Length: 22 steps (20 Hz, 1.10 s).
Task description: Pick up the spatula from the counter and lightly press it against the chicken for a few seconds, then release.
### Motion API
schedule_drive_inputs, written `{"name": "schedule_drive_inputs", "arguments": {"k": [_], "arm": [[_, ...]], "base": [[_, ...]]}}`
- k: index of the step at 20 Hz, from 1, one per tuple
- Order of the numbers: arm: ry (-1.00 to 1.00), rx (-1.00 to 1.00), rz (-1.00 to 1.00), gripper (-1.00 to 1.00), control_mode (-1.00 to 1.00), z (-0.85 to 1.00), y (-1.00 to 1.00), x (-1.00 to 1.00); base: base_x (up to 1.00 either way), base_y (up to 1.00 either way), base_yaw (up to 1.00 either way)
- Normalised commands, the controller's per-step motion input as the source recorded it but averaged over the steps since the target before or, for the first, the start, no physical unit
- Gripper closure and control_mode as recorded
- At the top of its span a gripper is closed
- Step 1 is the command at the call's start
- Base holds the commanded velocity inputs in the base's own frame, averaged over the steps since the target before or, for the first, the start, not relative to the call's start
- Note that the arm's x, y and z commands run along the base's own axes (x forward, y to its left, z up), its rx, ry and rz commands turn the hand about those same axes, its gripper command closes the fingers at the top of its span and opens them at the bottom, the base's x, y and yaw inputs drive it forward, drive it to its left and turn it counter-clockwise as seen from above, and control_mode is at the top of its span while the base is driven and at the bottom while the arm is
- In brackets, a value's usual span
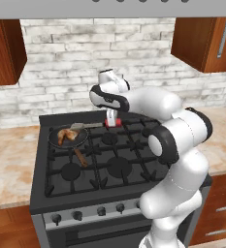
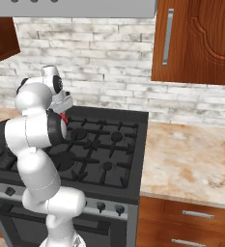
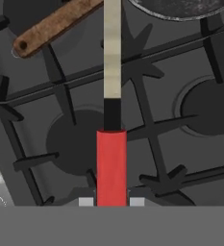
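claw (image 3: pixel 111 202) clamped on the spatula (image 3: pixel 112 144), held above the stove (image 1: pixel 109 167), blade by the pan (image 1: pixel 52 141) rim near the chicken (image 1: pixel 64 135); probably light, stiff, slightly slick, best gripped at its red handle.

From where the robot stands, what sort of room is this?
A home kitchen, though a computer-rendered one: a gas stove with black grates, wooden cabinets on the wall above, and a stone counter beside it.

Chicken (image 1: pixel 64 136) in the pan (image 1: pixel 82 141) at the back left of the stove (image 1: pixel 85 195), spatula (image 1: pixel 94 125) just right of it.
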Motion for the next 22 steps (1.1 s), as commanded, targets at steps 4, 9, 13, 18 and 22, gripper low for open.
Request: {"name": "schedule_drive_inputs", "arguments": {"k": [4,9,13,18,22], "arm": [[0.01,-0.01,0.00,1.00,-1.00,0.00,0.03,0.00],[0.00,-0.01,0.00,1.00,-1.00,-0.02,0.00,0.00],[0.00,-0.01,0.00,1.00,-1.00,-0.06,0.00,-0.03],[0.00,-0.01,0.00,1.00,-1.00,-0.08,0.00,-0.01],[0.00,0.00,0.00,1.00,-1.00,-0.13,0.00,0.09]], "base": [[0.00,0.00,0.00],[0.00,0.00,0.00],[0.00,0.00,0.00],[0.00,0.00,0.00],[0.00,0.00,0.00]]}}
